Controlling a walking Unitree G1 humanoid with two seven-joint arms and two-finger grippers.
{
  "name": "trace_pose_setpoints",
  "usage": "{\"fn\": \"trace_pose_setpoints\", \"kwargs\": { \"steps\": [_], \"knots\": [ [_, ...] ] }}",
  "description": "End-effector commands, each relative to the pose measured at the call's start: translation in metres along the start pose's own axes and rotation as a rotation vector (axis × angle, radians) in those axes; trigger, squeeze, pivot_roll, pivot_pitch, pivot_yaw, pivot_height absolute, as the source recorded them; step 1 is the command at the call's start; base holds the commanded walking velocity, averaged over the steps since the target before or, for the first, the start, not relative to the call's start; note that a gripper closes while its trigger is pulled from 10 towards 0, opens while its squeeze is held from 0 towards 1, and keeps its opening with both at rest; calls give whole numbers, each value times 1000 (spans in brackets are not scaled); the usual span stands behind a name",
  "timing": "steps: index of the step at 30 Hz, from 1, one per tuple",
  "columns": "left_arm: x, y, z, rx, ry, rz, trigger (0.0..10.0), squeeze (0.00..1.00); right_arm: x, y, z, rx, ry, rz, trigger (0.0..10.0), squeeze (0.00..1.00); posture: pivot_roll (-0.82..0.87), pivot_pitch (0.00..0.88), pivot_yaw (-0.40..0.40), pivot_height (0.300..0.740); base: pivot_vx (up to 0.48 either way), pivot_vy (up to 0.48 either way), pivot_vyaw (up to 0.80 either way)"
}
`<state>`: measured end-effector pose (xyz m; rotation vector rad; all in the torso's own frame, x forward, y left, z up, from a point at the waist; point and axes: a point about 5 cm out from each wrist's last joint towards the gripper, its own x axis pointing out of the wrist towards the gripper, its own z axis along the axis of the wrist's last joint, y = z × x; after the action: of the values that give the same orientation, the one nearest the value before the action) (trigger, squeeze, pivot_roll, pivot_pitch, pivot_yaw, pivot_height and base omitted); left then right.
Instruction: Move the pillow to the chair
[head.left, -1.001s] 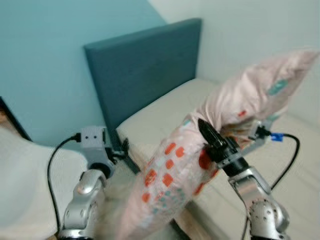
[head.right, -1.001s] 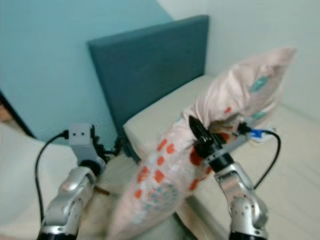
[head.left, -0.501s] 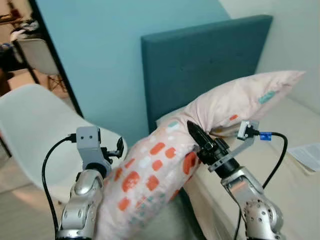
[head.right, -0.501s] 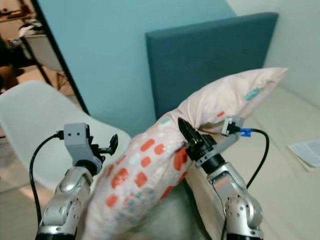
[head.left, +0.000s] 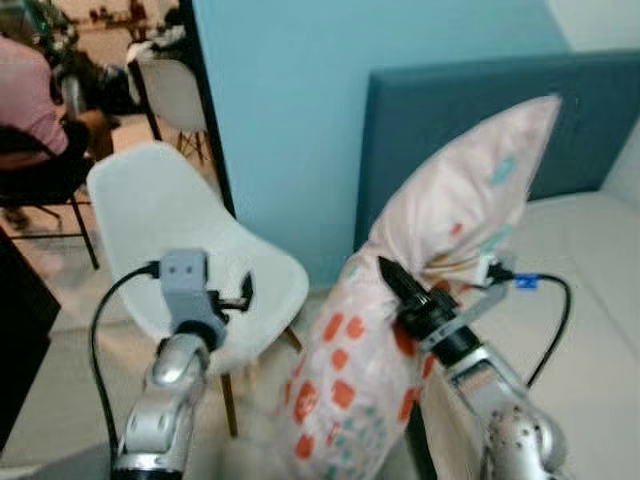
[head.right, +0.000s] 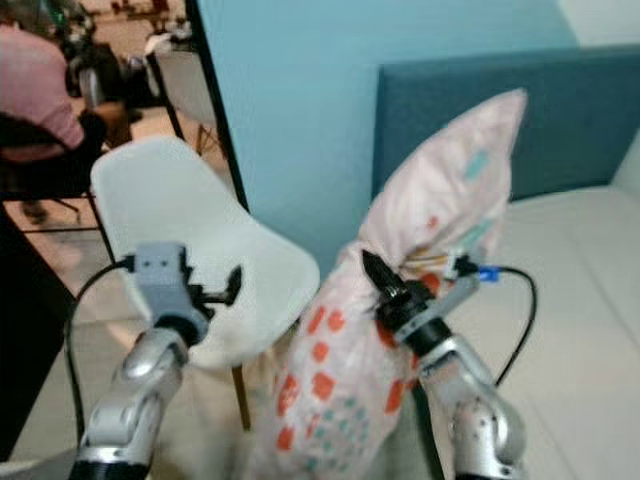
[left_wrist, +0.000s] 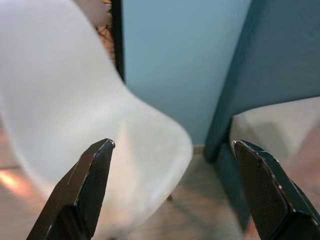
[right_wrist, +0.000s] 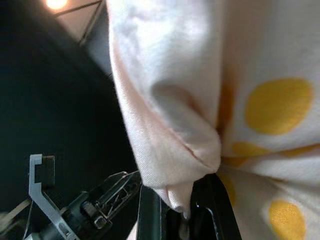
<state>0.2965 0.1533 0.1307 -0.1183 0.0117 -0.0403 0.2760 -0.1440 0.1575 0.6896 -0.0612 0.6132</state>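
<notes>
While pillow (head.left: 400, 330) hangs, chair (head.left: 180, 240) beside headboard (head.left: 470, 120)

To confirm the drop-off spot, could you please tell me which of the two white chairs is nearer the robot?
The white shell chair just beyond the open left tool; the other white chair stands farther back, past the dark doorframe.

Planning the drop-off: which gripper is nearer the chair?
Left. The left gripper hovers open short of the chair; the right gripper is off to its right, shut on the pillow.
</notes>
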Motion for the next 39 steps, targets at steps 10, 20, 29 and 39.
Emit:
{"fn": "trace_pose_setpoints", "kwargs": {
  "steps": [10,20,29,39],
  "knots": [
    [0,-1,-9,-1,35,-11,10000,0,4,6,9,-24,-41,53,10000,0,-56,8,9,740,0,0,745],
    [0,-1,-9,5,36,-15,10000,0,5,4,8,-30,-42,33,10000,0,-57,7,7,740,0,0,741],
    [0,-5,-9,39,25,-50,10000,0,6,-8,5,-19,-28,-61,10000,0,-58,0,5,740,192,0,0],
    [1,-6,-10,43,28,-59,10000,0,7,-9,2,-1,-1,-67,10000,0,-58,0,4,740,314,0,-312]
  ]
}}
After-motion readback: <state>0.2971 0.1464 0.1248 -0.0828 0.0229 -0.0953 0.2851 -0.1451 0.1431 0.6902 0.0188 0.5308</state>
